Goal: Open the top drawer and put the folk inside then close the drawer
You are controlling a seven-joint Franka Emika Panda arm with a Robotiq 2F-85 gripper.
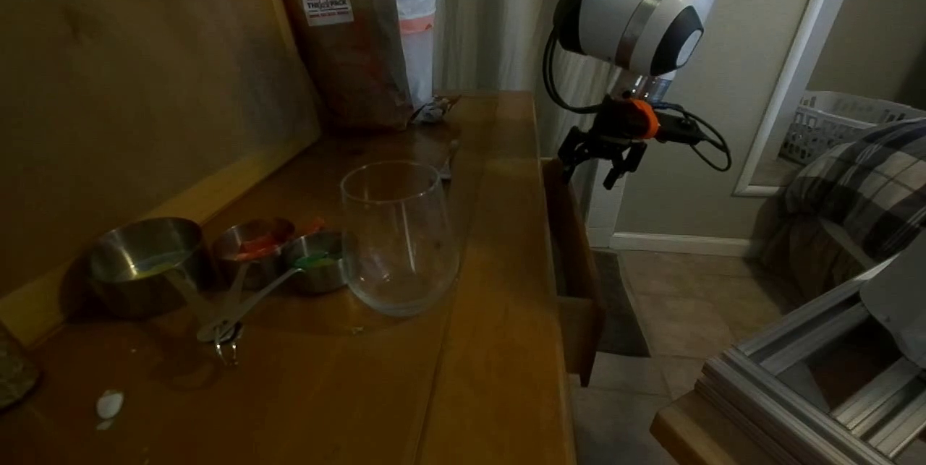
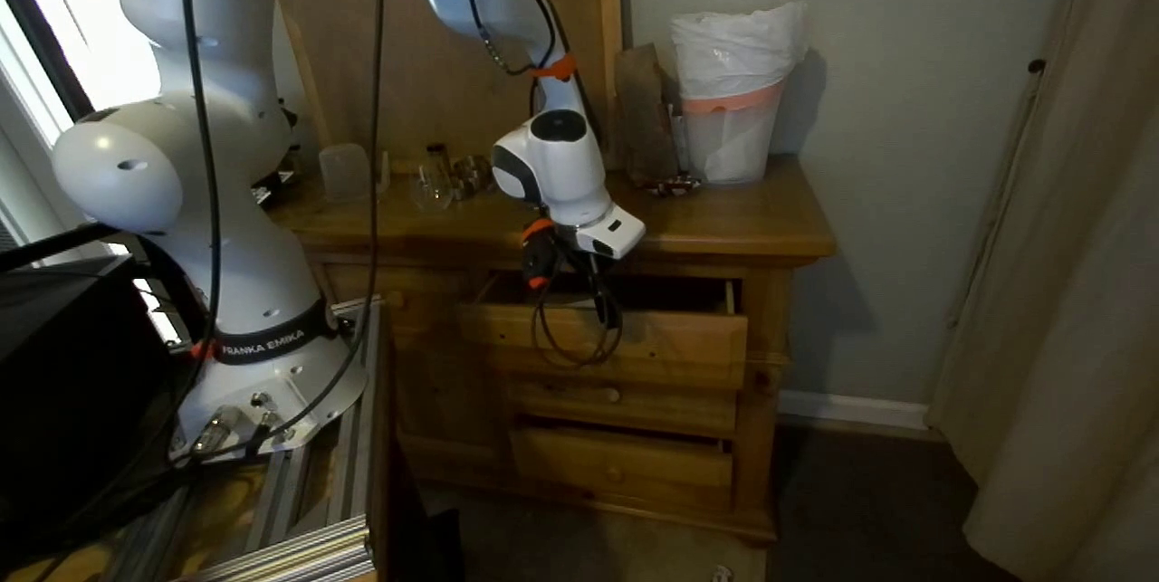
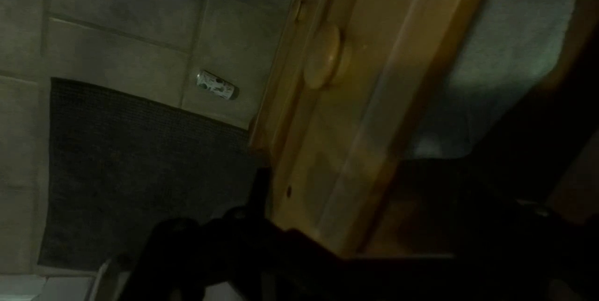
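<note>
Wrist view gives you one can [image 3: 215,84] on the tiled floor [image 3: 117,53]. Only an exterior view shows you one laundry basket [image 1: 812,134]; there, three measuring cups [image 1: 262,273] stand near one glass [image 1: 399,248]. Your gripper [image 1: 589,177] stands spread at the top drawer [image 2: 675,351], pulled out above two others.

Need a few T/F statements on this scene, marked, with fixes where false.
1. The top drawer of the wooden dresser is open. True.
2. The drinking glass and the metal measuring cups are on top of the wooden dresser. True.
3. The drinking glass lies on its side. False: it stands upright.
4. The brown paper bag is beside the lined bin. True.
5. The metal measuring cups are unlinked. False: a ring joins them.
6. The jaws are shut. False: they stand apart.
</note>
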